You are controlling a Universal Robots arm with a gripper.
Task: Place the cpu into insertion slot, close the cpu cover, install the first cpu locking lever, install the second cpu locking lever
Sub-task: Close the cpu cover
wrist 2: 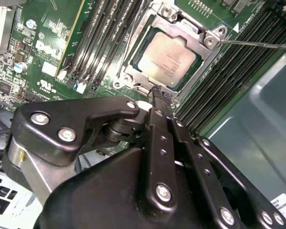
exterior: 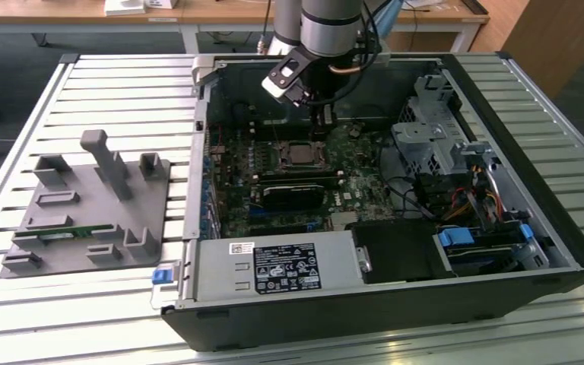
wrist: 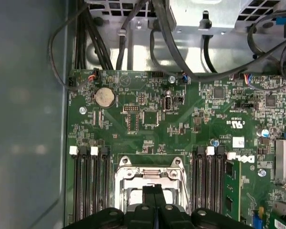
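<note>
Nearest to us are the black links of the tool (wrist 2: 161, 93), its two fingers (wrist 2: 160, 138) clenched flat against each other with nothing between them. The tips hang just beside one edge of the cpu (wrist 2: 169, 59), and we cannot tell whether they touch anything there. We see the cpu lying flat in the insertion slot (wrist 2: 144, 87), its pale silver-grey metal top facing up out of the case. Being square, it has no long axis, and its edges run parallel to the long black memory slots (wrist: 90, 183) that flank the cpu on two opposite sides. Around the cpu lies the cpu cover (wrist 2: 193, 33), a silvery frame closed down flat so that the metal top shows through its window. From a corner of the cover beside the cpu, a thin lever rod (wrist 2: 257, 44) runs away across the memory slots. The open computer case (exterior: 373, 319) rests on its side on the slatted bench (exterior: 119, 84). It holds the green motherboard (wrist: 181, 129) that carries the cpu and a black card (exterior: 292, 194) just beside the cpu. Farther from the cpu it also holds a grey drive cage (exterior: 429, 144), coloured cables (exterior: 455, 201) and a labelled power supply (exterior: 271, 266). Well apart from the cpu, towards the exterior view's left, a grey fixture (exterior: 79, 205) on the bench holds a green stick (exterior: 69, 233) in one groove.
</note>
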